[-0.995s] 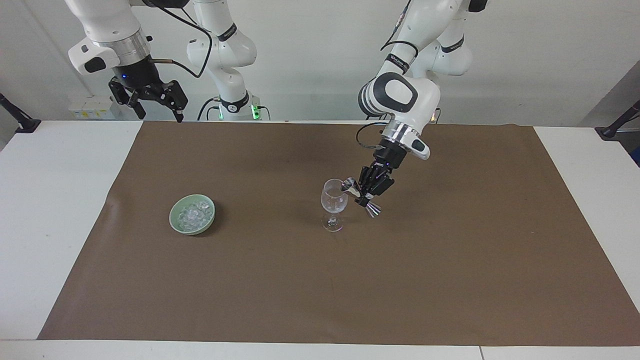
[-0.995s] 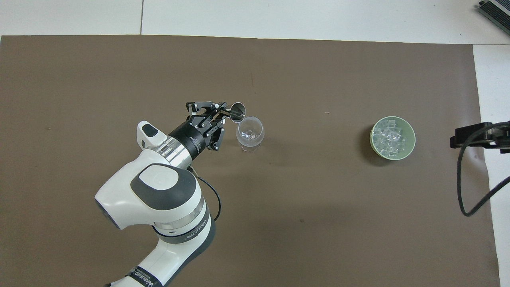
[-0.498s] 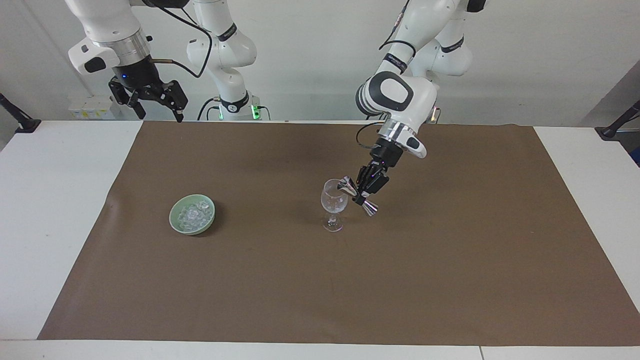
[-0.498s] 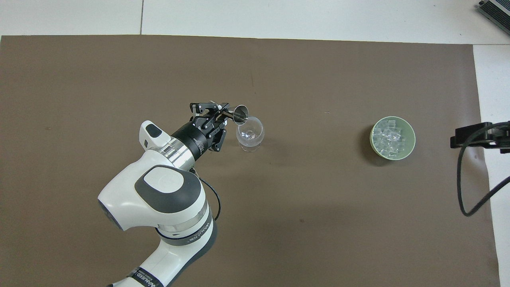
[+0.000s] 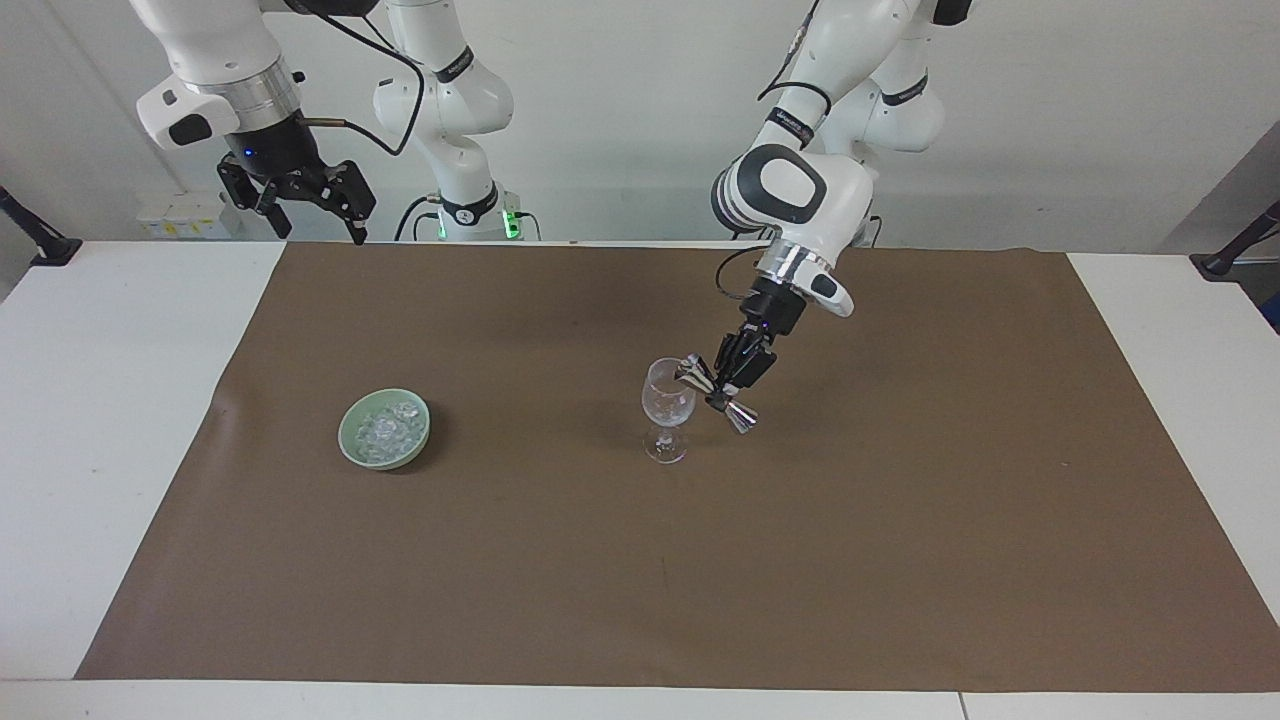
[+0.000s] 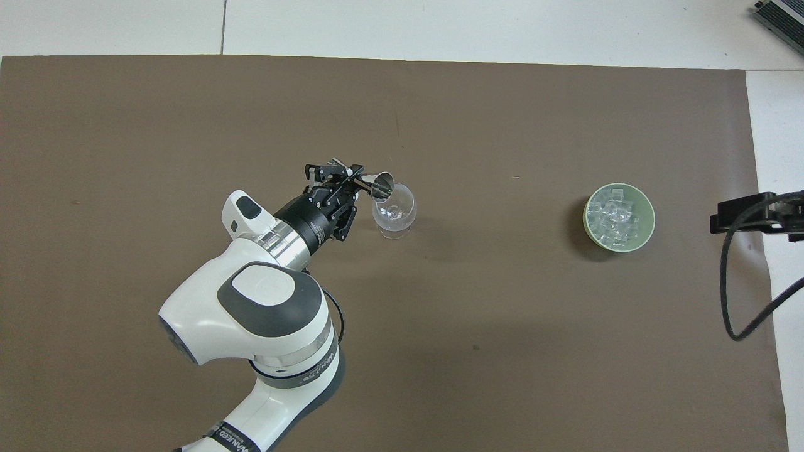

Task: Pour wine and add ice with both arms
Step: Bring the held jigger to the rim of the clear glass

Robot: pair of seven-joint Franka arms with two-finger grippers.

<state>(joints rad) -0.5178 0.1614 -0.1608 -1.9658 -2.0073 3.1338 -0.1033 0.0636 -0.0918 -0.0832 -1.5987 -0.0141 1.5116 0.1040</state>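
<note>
A clear wine glass [image 5: 667,410] [image 6: 394,212] stands upright in the middle of the brown mat. My left gripper [image 5: 722,385] [image 6: 347,183] is shut on a silver double-ended jigger [image 5: 713,392] [image 6: 375,183] and holds it tilted, its upper mouth at the glass's rim. The ice [image 5: 386,426] [image 6: 616,216] lies as several small clear chunks in a pale green bowl [image 5: 353,445] [image 6: 649,221] toward the right arm's end of the table. My right gripper [image 5: 305,196] is open and empty, raised over the mat's right edge in the overhead view; that arm waits.
The brown mat [image 5: 640,560] covers most of the white table [image 5: 90,400]. A black cable [image 6: 732,295] hangs from the right arm beside the bowl in the overhead view.
My left gripper has tilted the jigger further toward the glass, its mouth now over the rim. The right arm has not moved.
</note>
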